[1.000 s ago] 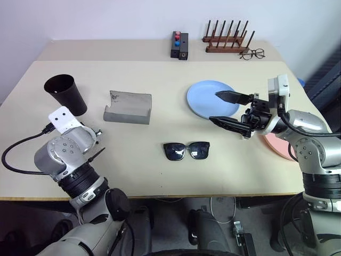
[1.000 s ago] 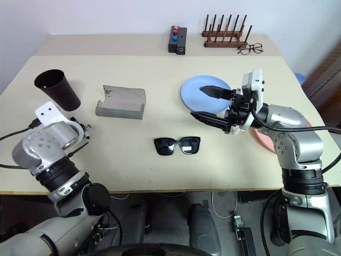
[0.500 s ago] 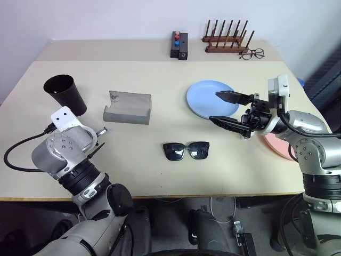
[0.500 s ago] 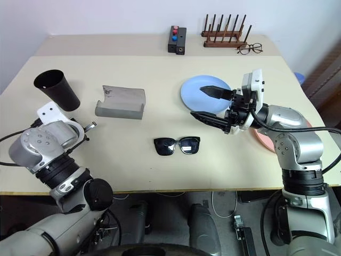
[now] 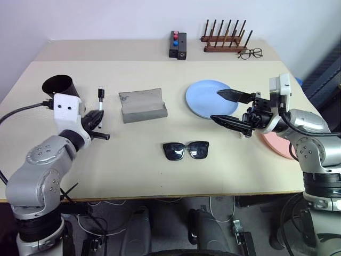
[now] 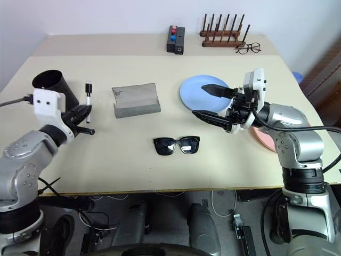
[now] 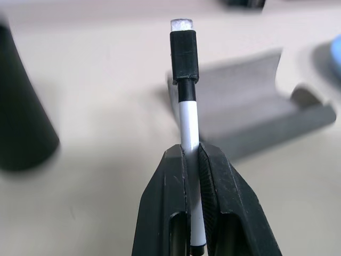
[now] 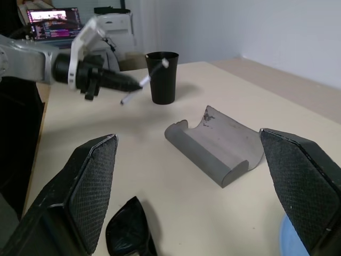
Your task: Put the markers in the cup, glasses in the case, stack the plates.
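the left gripper (image 7: 193, 176) is clamped on the whitish marker (image 7: 187, 114), its two black fingers (image 7: 165, 208) pressed against the white barrel. the marker's dark-capped tip sticks out past the fingers toward the grey case (image 7: 250, 114). seen from the head, that arm is raised off the worktop (image 5: 144, 165) with the gripper pointing forward, the marker (image 5: 100, 96) held just beside the black cup (image 5: 59, 88). the right wrist view shows what the head views do not: the marker tilts upward with its tip close to the cup's rim, not yet inside it.

the right gripper (image 5: 228, 108) hangs level, pointing left across the near edge of the light blue plate (image 5: 205, 98), its jaws spread wide with nothing between them. the pink plate (image 5: 277, 144) lies mostly hidden behind that arm. the black sunglasses (image 5: 186, 150) lie on the worktop in front, apart from the case. the case stands open, between cup and blue plate.
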{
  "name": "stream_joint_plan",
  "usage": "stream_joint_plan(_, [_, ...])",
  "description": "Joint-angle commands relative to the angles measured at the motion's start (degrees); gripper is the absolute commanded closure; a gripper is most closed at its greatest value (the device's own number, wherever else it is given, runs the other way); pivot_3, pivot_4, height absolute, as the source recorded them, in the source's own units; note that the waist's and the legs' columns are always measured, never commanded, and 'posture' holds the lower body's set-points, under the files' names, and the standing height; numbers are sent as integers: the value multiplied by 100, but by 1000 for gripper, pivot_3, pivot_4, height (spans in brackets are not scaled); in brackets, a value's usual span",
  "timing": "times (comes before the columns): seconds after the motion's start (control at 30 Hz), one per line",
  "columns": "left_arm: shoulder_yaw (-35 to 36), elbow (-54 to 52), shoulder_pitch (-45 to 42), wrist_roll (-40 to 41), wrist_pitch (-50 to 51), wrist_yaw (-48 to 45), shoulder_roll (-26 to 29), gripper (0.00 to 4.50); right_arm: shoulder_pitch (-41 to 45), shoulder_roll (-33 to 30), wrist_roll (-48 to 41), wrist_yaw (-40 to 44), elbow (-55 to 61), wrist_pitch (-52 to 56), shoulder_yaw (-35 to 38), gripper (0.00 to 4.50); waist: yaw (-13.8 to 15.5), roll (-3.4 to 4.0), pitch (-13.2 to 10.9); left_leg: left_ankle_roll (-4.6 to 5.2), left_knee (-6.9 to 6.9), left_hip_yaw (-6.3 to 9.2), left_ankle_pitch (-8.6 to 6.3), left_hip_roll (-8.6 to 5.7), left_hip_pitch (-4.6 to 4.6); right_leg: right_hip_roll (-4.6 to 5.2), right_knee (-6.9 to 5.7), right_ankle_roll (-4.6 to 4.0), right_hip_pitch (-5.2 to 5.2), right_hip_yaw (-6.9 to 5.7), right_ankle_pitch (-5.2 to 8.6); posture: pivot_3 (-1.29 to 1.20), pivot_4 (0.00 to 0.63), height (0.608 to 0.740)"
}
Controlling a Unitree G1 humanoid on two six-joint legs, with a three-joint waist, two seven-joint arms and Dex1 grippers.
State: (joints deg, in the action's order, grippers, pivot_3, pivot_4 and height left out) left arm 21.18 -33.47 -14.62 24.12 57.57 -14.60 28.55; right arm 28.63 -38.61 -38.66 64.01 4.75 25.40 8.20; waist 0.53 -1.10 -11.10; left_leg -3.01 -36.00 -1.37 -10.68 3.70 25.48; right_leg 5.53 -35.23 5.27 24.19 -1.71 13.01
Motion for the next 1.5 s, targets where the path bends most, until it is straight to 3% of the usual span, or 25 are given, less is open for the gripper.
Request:
stream_joint_plan(0.03, [228,120,-61,-217,-862,23,61,4457,178,11,2,45,13,-115,64,145,3,0,0,14,0,-3,3,-1,3,0,0,2,2,2,-1,0,150,740])
stream_joint_plan(0.13, [634,736,-558,-160,-2041,-128,48,4457,217,27,12,62,-19,-112,39,145,33,-1,-1,19,11,1,4,2,19,-6,-4,11,22,-2,-4,0,150,740])
stream_joint_plan(0.3, [602,2202,-1510,-239,-3574,-558,231,4457,272,78,9,48,-53,-100,-5,145,20,-1,-1,19,4,0,5,5,10,-12,-12,18,14,-2,-7,0,150,740])
stream_joint_plan(0.47, [579,3270,-1900,-364,-4468,-877,531,4457,236,65,4,14,24,-78,18,145,6,-1,-1,20,3,-5,5,6,8,-11,-8,27,12,3,-12,0,150,740])
stream_joint_plan(0.67, [1052,5199,-2310,-180,-5859,-1395,1040,4457,48,17,-65,-113,235,15,120,145,11,-1,-1,19,11,-6,6,10,5,-16,-11,28,17,2,-12,0,150,740])
stream_joint_plan(1.1, [1229,8135,-3049,150,-7782,-2475,1001,4457,95,20,-162,-233,413,190,126,145,10,-1,0,19,9,-9,7,11,3,-14,-13,38,13,1,-18,0,150,740])
stream_joint_plan(1.5, [1142,8887,-3092,88,-8219,-2493,969,4457,66,-28,-189,-294,508,272,142,145,16,-2,0,18,5,-10,6,11,4,-13,-14,36,12,1,-17,0,150,740])
